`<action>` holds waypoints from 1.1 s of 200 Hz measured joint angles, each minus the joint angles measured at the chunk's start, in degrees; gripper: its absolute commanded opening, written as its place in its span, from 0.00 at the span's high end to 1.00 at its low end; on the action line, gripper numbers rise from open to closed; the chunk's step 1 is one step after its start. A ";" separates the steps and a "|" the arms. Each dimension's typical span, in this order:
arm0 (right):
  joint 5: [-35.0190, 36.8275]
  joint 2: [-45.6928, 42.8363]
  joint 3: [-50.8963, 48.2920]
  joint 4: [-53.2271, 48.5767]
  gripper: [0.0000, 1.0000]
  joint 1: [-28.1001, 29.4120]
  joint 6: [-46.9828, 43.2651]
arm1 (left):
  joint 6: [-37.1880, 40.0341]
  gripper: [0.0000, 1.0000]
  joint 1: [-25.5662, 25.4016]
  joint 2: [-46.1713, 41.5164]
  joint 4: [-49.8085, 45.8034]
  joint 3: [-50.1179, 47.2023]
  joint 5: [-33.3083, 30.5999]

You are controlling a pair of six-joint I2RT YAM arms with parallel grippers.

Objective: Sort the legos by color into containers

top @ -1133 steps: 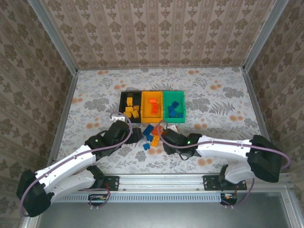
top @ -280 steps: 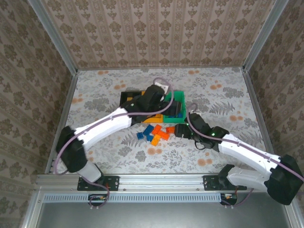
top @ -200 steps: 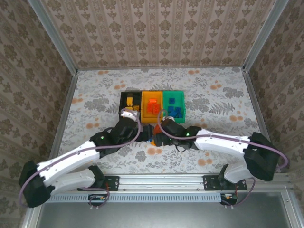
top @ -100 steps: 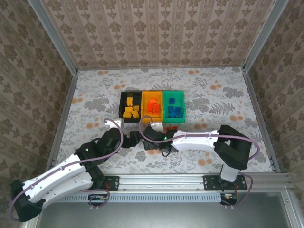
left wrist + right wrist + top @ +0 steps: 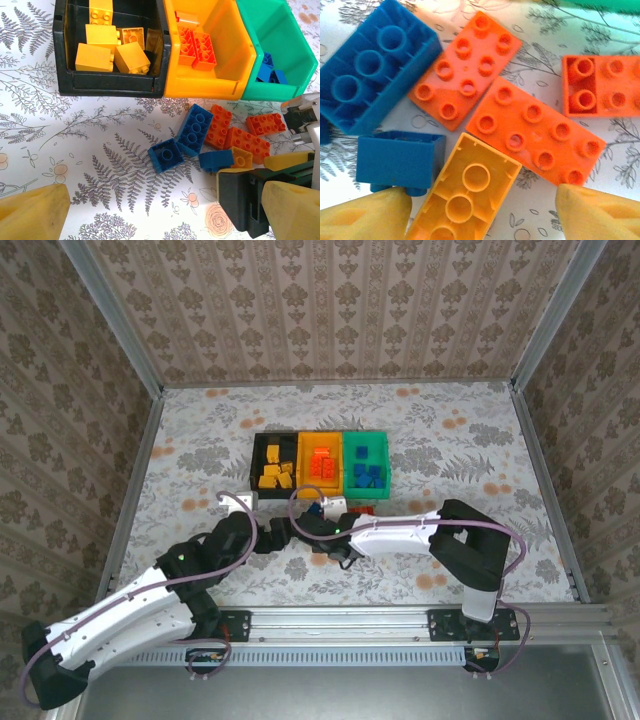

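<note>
3 containers (image 5: 320, 440) behind loose legos (image 5: 362, 510)

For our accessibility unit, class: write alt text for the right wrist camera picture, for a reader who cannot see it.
An upturned yellow-orange brick lies between the yellow pads of the open right gripper. Beyond it, on a floral-print table, lie three red-orange bricks and two blue bricks, close together.

3 bins (image 5: 200, 86) in row | loose legos (image 5: 196, 129) just in frt
</note>
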 measured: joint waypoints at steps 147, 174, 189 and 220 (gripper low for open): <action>-8.04 -8.90 -8.50 3.85 0.40 -4.09 -0.68 | 0.00 0.00 0.39 2.40 0.85 0.00 0.00; -8.31 -8.52 -10.12 3.76 0.47 -4.44 0.13 | 0.02 0.00 0.44 2.45 0.90 0.00 0.02; -8.41 -8.52 -11.23 3.76 0.53 -4.74 0.37 | 0.02 0.00 0.66 2.56 0.94 0.00 0.02; -9.16 -9.75 -13.31 4.63 0.65 -5.66 0.02 | 0.02 0.00 1.14 3.32 1.07 0.00 0.02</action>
